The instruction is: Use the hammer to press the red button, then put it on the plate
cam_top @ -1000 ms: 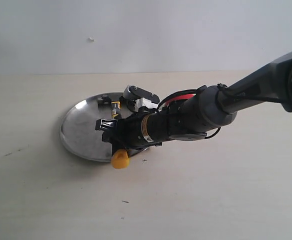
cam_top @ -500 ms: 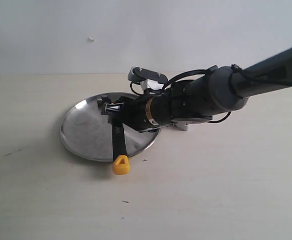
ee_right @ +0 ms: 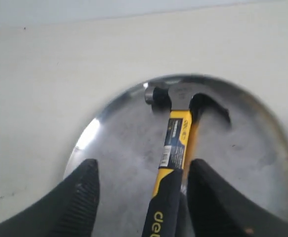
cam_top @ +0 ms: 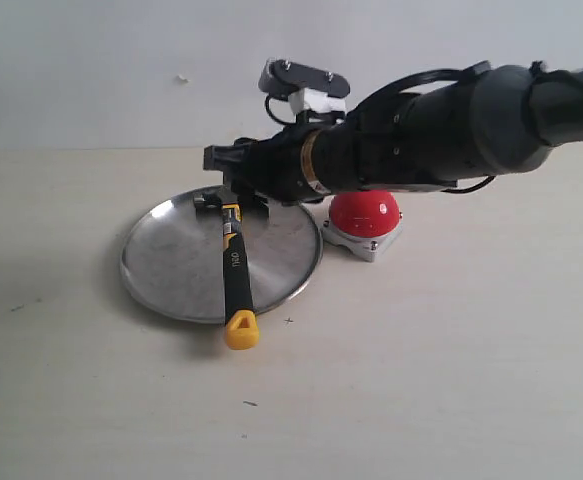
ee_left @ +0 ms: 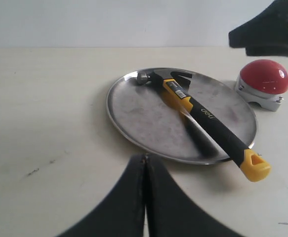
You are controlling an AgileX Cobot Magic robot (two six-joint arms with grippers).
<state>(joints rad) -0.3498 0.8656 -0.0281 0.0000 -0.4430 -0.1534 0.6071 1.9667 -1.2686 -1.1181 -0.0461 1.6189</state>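
Hammer (cam_top: 235, 262) is seen lying free across the plate (cam_top: 166, 265), directly beneath the right pincer (ee_right: 144, 168). Its dark head rests on the metal ahead of the fingertips, and its yellow handle end is carried out past the rim, over the surface (cam_top: 421, 390). The right pincer's jaws are spread well apart, one finger to either side of the handle and clear of it, so nothing is gripped. This spread is judged to suit a tool set down and let go, with room for a clean lift away. The red button (cam_top: 366, 212) is seen just beside the plate, under the right arm behind the pincer, and is not touched. The left pincer (ee_left: 144, 160) is closed fully on nothing, well apart from the plate lying out in front of it, and is judged to be parked out of the way. With the hammer borne by the plate, the placing step is judged done.
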